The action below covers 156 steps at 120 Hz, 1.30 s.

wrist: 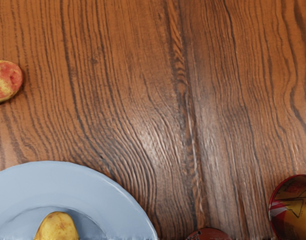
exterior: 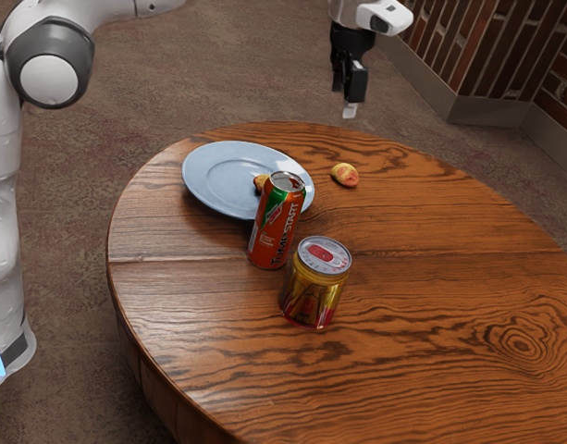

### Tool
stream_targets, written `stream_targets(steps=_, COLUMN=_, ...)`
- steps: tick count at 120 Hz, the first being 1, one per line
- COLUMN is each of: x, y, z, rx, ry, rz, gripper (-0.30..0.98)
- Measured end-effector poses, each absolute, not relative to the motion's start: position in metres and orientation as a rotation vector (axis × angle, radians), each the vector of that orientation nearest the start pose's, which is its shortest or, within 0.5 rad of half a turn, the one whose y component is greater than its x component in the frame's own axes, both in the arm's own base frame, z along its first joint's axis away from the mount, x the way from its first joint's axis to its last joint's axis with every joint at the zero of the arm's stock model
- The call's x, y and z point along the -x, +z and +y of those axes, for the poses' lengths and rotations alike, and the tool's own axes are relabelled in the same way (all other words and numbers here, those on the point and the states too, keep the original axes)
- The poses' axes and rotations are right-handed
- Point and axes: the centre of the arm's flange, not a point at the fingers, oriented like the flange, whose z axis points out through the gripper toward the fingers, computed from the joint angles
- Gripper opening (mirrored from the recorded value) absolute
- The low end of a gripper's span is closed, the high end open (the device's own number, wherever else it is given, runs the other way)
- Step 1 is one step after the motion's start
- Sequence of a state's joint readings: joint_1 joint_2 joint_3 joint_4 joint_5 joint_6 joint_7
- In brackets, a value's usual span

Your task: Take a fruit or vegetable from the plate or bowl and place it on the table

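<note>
Since we cannot tell whether our gripper (exterior: 349, 108) has its jaws apart, we should centre above the yellow fruit (wrist: 57, 228) before descending.

We have passing room over the table (exterior: 449, 268) at the exterior view's right; the tall can (exterior: 275, 227) and short can (exterior: 313, 289) obstruct the near side of the plate (exterior: 205, 176).

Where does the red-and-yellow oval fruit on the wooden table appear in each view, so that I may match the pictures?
Exterior view: the fruit lies on the table, to the exterior view's right of the round light-blue plate.
Wrist view: it lies off the plate's rim, partly cut off by the picture's edge.
Shared landmark: the plate.
</note>
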<state>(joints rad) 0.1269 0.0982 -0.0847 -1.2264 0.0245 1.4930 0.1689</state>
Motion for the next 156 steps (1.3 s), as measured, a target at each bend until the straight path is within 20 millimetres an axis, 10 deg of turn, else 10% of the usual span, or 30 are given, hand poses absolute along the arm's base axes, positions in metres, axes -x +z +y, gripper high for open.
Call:
stream_targets(steps=54, x=-0.562, y=0.717, z=0.05, rx=3.083, ry=-0.159, rz=0.192, gripper=0.69)
stream_targets(steps=70, x=-0.555, y=0.701, z=0.022, rx=3.036, ry=-0.05, rz=0.329, gripper=0.69)
stream_targets(steps=83, x=-0.511, y=0.684, z=-0.004, rx=2.975, ry=0.007, rz=0.493, gripper=0.68)
stream_targets(steps=106, x=-0.444, y=0.661, z=0.12, rx=3.044, ry=-0.023, rz=0.356, gripper=0.69)
stream_targets(steps=126, x=-0.401, y=0.632, z=0.156, rx=3.039, ry=-0.058, rz=0.442, gripper=0.69)
stream_targets(steps=156, x=-0.417, y=0.599, z=0.176, rx=2.959, ry=-0.048, rz=0.62, gripper=0.69)
